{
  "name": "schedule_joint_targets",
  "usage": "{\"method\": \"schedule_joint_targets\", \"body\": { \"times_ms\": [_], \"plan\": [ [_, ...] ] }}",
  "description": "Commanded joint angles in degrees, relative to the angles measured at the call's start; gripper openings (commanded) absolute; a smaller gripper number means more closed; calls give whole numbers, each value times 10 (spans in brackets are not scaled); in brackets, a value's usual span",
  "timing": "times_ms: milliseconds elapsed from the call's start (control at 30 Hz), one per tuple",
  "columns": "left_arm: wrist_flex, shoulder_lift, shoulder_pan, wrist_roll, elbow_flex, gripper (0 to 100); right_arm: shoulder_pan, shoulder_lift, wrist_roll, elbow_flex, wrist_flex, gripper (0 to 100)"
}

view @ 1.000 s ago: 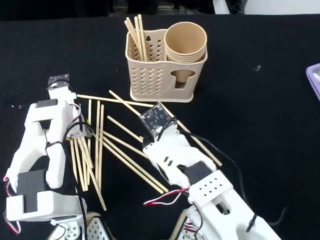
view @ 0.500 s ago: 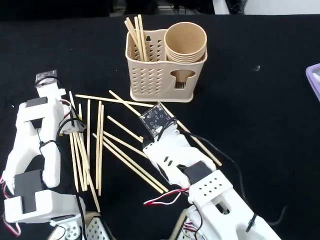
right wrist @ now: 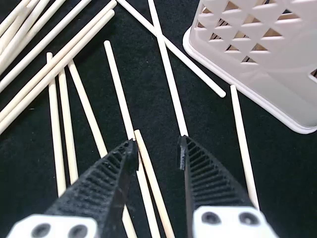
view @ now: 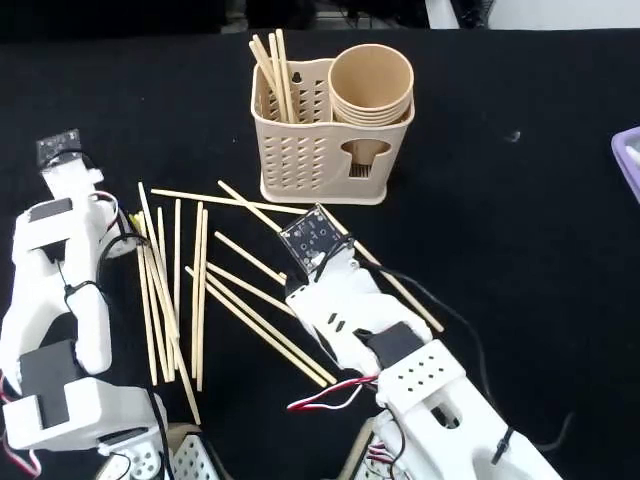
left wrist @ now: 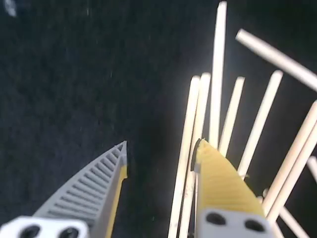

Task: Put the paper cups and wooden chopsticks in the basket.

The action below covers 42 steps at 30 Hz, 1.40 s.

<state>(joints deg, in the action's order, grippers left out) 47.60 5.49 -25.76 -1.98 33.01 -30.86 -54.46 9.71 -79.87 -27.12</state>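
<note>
The beige basket [view: 322, 150] stands at the back of the black table. It holds stacked paper cups [view: 371, 83] in one compartment and a few wooden chopsticks [view: 272, 68] in the other. Several loose chopsticks [view: 198, 290] lie scattered in front of it. My left gripper [left wrist: 161, 146] hangs open at the left edge of that pile, its yellow fingertip [left wrist: 210, 163] over two chopsticks [left wrist: 190, 148]. My right gripper [right wrist: 156, 143] is open low over the sticks near the basket [right wrist: 262, 59], with one chopstick end [right wrist: 143, 151] between its jaws.
A purple object [view: 628, 155] pokes in at the right edge. The left arm [view: 50, 300] stands at the front left. The right arm [view: 400, 370] stretches from the front centre toward the basket. Black cloth lies open to the right.
The left arm has swung left, away from the middle of the chopstick pile, and a few sticks there have shifted. The right arm has kept still.
</note>
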Motion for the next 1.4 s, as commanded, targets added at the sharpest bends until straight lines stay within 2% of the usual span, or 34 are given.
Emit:
{"method": "schedule_joint_targets", "body": {
  "times_ms": [0, 200, 500, 767, 933, 1000, 1133, 1367],
  "plan": [
    [-44, 4, 20, -4, 1, 227, -3, -2, 6, 4, 12, 134],
    [-108, 3, 36, -5, 36, 227, -3, -2, 6, 4, 11, 134],
    [-105, -112, 38, -6, -16, 228, -3, -2, 6, 4, 11, 134],
    [12, -167, 33, -5, -133, 216, -3, -2, 6, 4, 12, 134],
    [35, -174, 34, -5, -155, 20, -3, -2, 6, 4, 13, 134],
    [40, -174, 33, -5, -153, 45, -3, -2, 6, 4, 13, 134],
    [48, -165, 10, -5, -155, 30, -3, -2, 6, 3, 12, 134],
    [185, -105, -64, 1, -236, 30, -3, -2, 6, 3, 13, 134]
  ]
}}
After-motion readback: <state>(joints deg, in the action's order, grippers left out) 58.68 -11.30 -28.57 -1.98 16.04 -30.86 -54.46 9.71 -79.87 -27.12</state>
